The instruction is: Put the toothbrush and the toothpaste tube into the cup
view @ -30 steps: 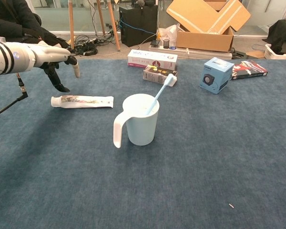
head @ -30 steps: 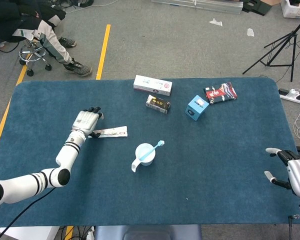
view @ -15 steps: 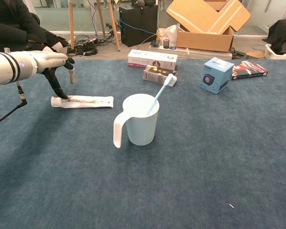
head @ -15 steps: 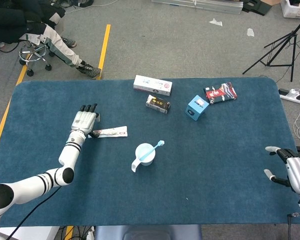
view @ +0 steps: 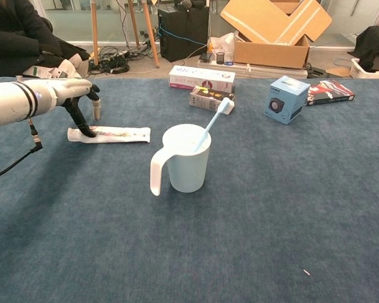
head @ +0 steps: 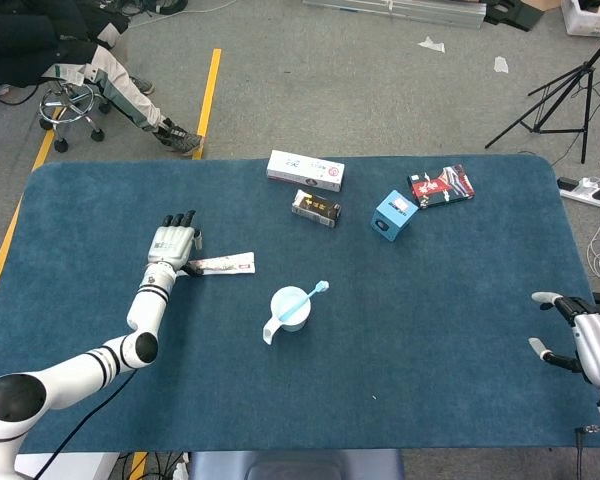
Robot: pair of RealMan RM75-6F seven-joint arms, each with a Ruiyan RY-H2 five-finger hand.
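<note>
Blue table felt [view: 252,240] is carrying the cup [view: 186,158], toothbrush [view: 213,123] already standing inside. Left hand [head: 174,243] is lowering, fingers spread, now touching the toothpaste tube [view: 114,134]. Right hand [head: 580,335] is idling, empty and spread.

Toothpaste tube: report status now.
Left hand touching tube end, not lifted. Right hand open, far side. Toothbrush in cup. Path clear.
</note>
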